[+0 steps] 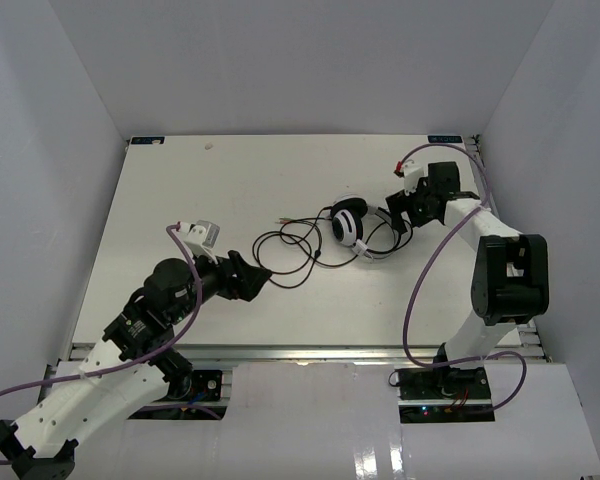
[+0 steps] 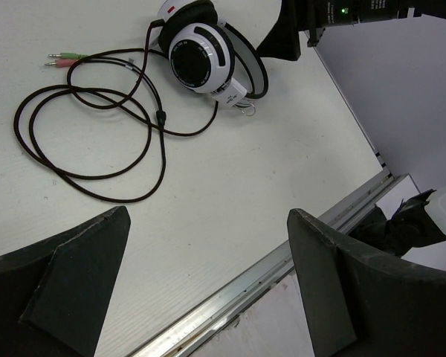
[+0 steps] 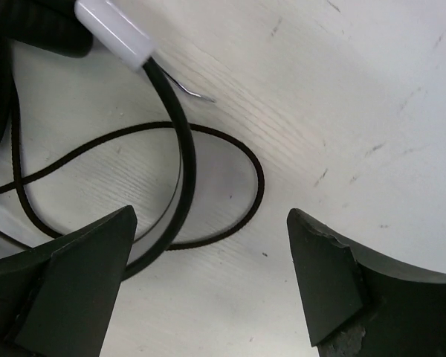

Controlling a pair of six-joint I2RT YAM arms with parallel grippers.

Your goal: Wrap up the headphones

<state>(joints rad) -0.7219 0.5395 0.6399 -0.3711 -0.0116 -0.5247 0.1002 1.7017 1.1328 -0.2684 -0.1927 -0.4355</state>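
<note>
While working across the flat white tabletop (image 1: 280, 170), take the white-and-black over-ear headphones (image 1: 351, 222) as the anchor: lying on their side right of the table's middle, with one white-backed cup facing up. Find the right gripper (image 1: 402, 212) just beside them on the right, with jaws spread wide and gripping nothing, poised over the thin black headband (image 3: 184, 156). Find the left gripper (image 2: 208, 216) well to the left of the headphones, equally wide and empty. Note the long thin dark cable (image 2: 97, 149) sprawled in loose overlapping loops left of the cups. Seems unwound so far, so probably at the very start of the wrapping.

To do this well, pin the headband first with the right jaws to stop any sliding. Then pinch the cable close to its exit from the cup rather than mid-loop. Lay the turns snugly round the headphones, lifting each loop clear to avoid knots. Leave the small pink and green plugs (image 2: 63, 58), left of the headphones, for last and tuck them under a turn.

As for writing, see a small white tag (image 2: 230, 91) below the upper cup, with print too small to read, and a red mark (image 2: 175, 9) on the far cup's edge. Cannot make out any brand name.
</note>
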